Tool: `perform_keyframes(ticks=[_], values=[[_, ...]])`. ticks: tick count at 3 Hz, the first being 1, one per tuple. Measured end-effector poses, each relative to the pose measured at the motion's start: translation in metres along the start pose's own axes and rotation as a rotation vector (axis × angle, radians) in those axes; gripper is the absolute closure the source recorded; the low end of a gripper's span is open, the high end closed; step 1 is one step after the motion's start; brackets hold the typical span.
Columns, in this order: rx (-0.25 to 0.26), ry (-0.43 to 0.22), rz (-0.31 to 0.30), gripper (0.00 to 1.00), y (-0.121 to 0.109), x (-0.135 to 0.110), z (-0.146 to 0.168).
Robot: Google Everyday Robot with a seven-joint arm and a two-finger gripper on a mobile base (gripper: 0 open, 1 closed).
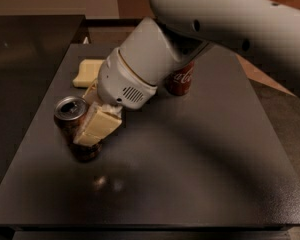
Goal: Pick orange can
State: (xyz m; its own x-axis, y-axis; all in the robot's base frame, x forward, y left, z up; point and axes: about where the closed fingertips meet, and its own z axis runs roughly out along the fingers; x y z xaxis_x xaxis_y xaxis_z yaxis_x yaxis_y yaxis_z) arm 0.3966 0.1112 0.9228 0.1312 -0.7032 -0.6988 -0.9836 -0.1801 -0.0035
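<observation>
Orange can (pixel 70 124), silver top uppermost, is held at the left centre of the frame just above the dark desk (pixel 200 154). The gripper (pixel 88 129) reaches it from the upper right, its cream jaws pinching the can: one lies across the can's near side, the other passes behind it. White arm (pixel 230 14) fills the upper right. Red Coca-Cola can (pixel 181 80) stands behind the wrist, upper centre; a pale yellow block (pixel 87 71) lies upper left
</observation>
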Motion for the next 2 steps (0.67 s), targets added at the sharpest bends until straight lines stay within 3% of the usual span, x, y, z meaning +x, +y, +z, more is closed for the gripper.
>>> perform_keyframes(ticks=[1,2], values=[[0.027,-0.006,-0.001,1.00,-0.014,-0.017,-0.032],[0.039,0.032,-0.033,1.00,-0.030,-0.040,-0.080]])
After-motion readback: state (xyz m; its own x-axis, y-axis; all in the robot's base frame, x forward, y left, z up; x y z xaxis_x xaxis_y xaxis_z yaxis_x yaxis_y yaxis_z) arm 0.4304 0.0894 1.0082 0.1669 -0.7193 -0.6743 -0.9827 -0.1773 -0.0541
